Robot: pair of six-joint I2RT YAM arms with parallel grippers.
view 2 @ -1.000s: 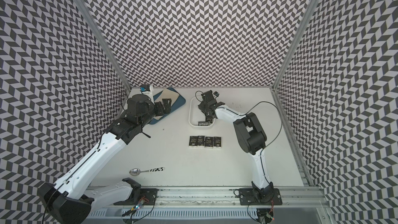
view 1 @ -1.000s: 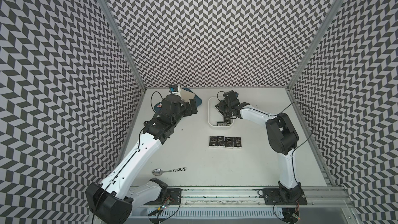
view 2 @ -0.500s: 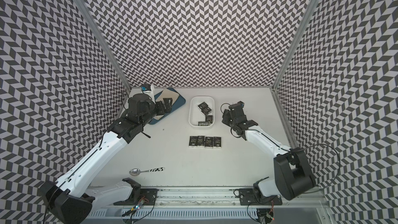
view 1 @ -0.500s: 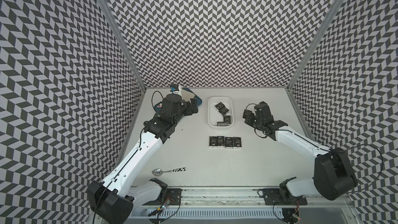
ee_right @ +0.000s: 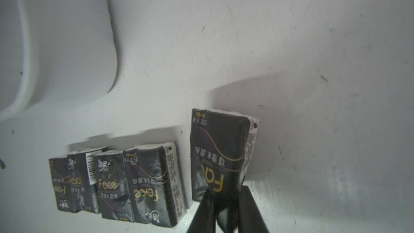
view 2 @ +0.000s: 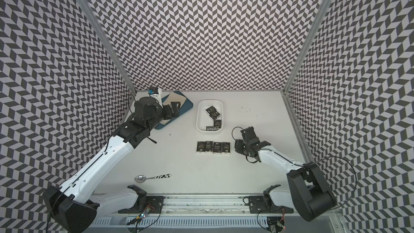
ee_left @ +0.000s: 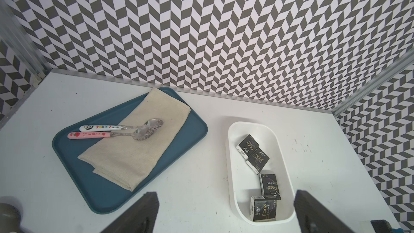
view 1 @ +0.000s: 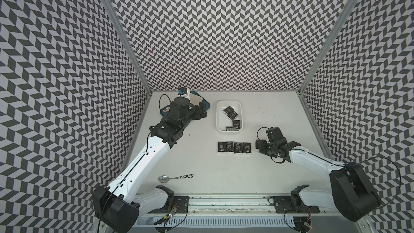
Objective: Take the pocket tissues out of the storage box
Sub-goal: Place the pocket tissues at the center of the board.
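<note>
The right arm's jaws are pinching one end of a black pocket-tissue packet. Only the right wrist view shows this: the wrapper creases between the two dark fingers. In both top views the black wrist hides part of that packet. It hangs just beside the near end of a row of four packets, with a narrow gap between. I cannot tell whether its far end rests on the worktop.

The row lies flat, side by side, in front of the storage box and apart from it, as both top views show. The right wrist view catches only a rounded corner of the box and nothing inside it.

The left arm's jaws stand wide apart with nothing between them, held above the worktop between the box and a blue tray. The left wrist view looks into the box. There, four more packets lie scattered at different angles. It also shows a beige cloth and two spoons on the tray, which the left arm covers in the top views. Only the top views show a third spoon near the front edge.
</note>
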